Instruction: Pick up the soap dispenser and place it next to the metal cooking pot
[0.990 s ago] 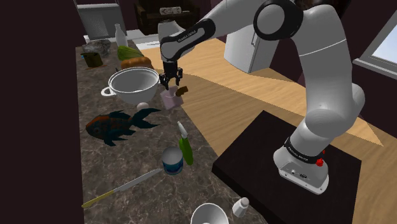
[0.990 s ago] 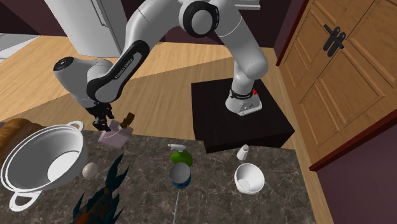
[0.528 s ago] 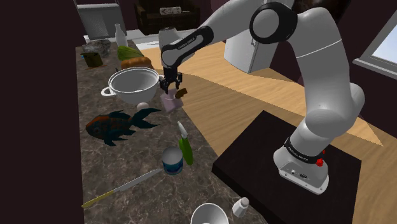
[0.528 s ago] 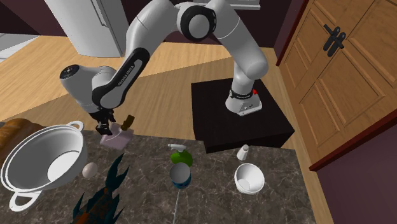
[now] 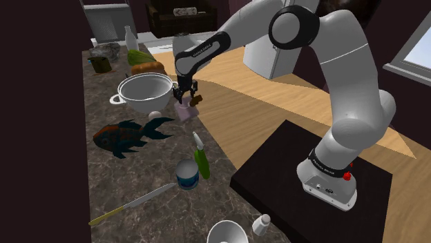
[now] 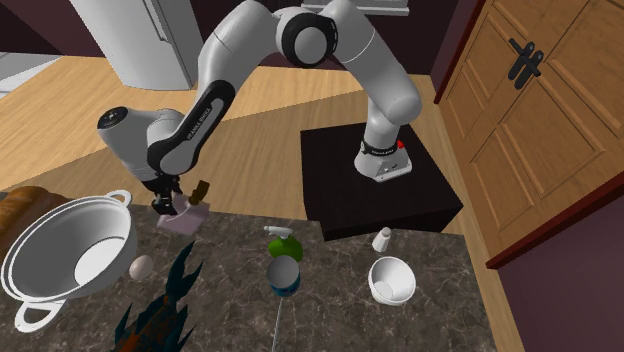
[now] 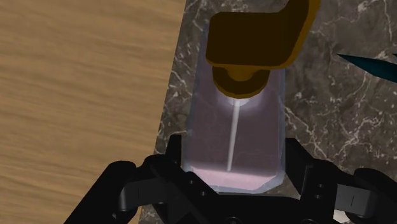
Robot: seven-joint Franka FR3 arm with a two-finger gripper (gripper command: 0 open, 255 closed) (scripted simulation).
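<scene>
White, the pot point(image 5: 145, 93) stands on the dark stone counter point(image 5: 103, 179) at the shoulder view's left, with an egg point(image 5: 155, 114) at its foot. Just right of the pot, at the counter's edge, we see the pale pink dispenser point(image 5: 184, 110) with its brown pump. We find the gripper point(image 5: 184, 99) clamped on its body from above, a finger point(image 7: 167, 165) against each side. Farther right, the stand point(image 5: 276, 166) bears the arm.

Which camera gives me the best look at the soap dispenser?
The wrist view: the soap dispenser sits close up, its clear pinkish body, brown pump and inner tube plain. The shoulder and second exterior views show it small, under the pincer, beside the white pot.
</scene>
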